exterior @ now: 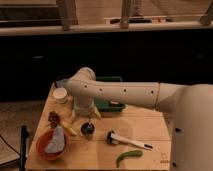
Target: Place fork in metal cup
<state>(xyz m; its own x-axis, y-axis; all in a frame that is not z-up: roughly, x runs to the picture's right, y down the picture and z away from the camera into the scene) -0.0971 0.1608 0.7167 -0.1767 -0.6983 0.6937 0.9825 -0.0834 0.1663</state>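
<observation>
Camera view: tool (89, 119) directly above the metal cup (87, 130), front-left area of the tabletop (145, 126).
Arm comes in from the right, wrist pointing down. The tool is open. A thin grey sliver between tool and cup rim looks like the fork (90, 123), upright, lower end at the cup mouth. Orange bowl (41, 149) is just left of the cup. White-handled utensil (129, 142) is to the cup's right, green pepper (128, 156) closer to the front edge, small white cup (60, 95) back-left.
</observation>
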